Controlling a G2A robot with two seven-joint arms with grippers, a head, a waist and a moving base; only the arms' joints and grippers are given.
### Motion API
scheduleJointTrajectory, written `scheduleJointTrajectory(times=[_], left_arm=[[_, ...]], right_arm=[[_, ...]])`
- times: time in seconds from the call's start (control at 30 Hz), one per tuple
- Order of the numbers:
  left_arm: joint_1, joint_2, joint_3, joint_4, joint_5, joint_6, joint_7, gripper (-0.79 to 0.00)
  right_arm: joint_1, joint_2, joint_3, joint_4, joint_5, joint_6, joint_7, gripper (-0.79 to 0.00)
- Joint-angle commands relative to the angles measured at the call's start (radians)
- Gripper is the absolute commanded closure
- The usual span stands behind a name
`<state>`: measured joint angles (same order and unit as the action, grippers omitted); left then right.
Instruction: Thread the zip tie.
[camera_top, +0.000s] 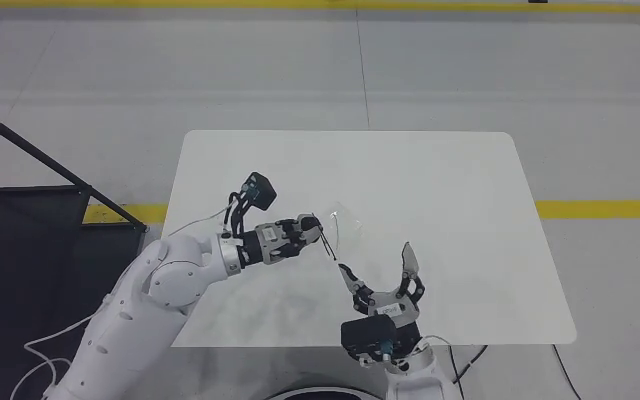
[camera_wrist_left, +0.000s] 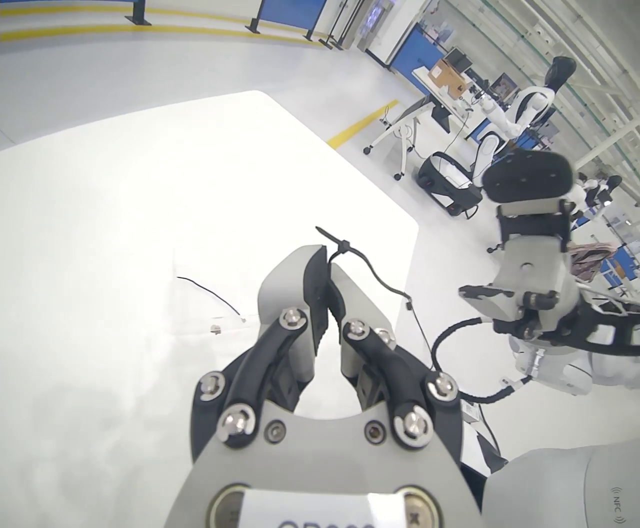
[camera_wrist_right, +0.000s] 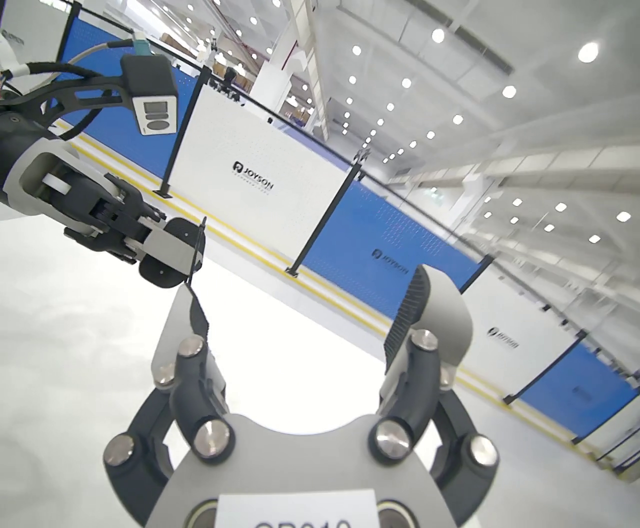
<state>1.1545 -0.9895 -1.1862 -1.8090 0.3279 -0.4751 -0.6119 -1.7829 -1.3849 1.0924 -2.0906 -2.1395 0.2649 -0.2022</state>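
Here the left gripper (camera_wrist_left: 327, 272) is clamped on the black zip tie (camera_wrist_left: 344, 246) above the white table (camera_top: 450, 190); the right gripper (camera_wrist_right: 305, 305) is nearby, jaws wide apart.

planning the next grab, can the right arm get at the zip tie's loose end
Probably yes. The right end effector is open beside the zip tie's hanging end, with nothing between them; the left end effector grips it near the head.

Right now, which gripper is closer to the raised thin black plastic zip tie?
Left. The left gripper is shut on the thin black zip tie near its head; the right gripper is open, one fingertip close by the tail.
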Motion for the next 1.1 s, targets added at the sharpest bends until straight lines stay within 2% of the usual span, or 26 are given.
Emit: scheduleJointTrajectory(times=[0.0, 0.3, 0.43, 0.57, 0.63, 0.73, 0.8, 0.83, 1.07], left_arm=[[0.0, 0.0, 0.0, 0.001, -0.005, 0.003, -0.003, 0.0], [0.001, 0.0, 0.0, 0.001, -0.007, 0.006, 0.001, 0.0], [0.018, -0.004, 0.003, 0.003, -0.052, 0.012, 0.035, 0.0], [0.017, -0.005, -0.011, 0.026, -0.101, -0.014, 0.043, 0.0], [0.019, -0.005, -0.016, 0.035, -0.109, -0.021, 0.049, 0.0], [0.02, -0.006, -0.019, 0.046, -0.121, -0.032, 0.055, 0.0], [0.02, -0.007, -0.019, 0.052, -0.124, -0.038, 0.056, 0.0], [0.019, -0.008, -0.019, 0.054, -0.126, -0.04, 0.057, 0.0], [0.02, -0.009, -0.019, 0.061, -0.126, -0.037, 0.058, 0.0]], right_arm=[[0.001, 0.0, -0.002, 0.001, -0.029, 0.01, 0.002, -0.785], [0.002, 0.0, -0.003, 0.002, -0.025, 0.007, 0.004, -0.785], [0.009, -0.004, -0.002, 0.017, 0.079, -0.02, 0.068, -0.785], [0.004, -0.003, 0.039, 0.033, 0.386, -0.161, 0.085, -0.785], [0.012, 0.001, 0.08, 0.057, 0.592, -0.303, 0.095, -0.785], [0.05, 0.011, 0.148, 0.134, 0.883, -0.571, 0.127, -0.785], [0.084, 0.018, 0.193, 0.191, 1.026, -0.693, 0.182, -0.785], [0.102, 0.022, 0.21, 0.204, 1.065, -0.724, 0.216, -0.785], [0.102, 0.022, 0.21, 0.204, 1.065, -0.724, 0.216, -0.785]])
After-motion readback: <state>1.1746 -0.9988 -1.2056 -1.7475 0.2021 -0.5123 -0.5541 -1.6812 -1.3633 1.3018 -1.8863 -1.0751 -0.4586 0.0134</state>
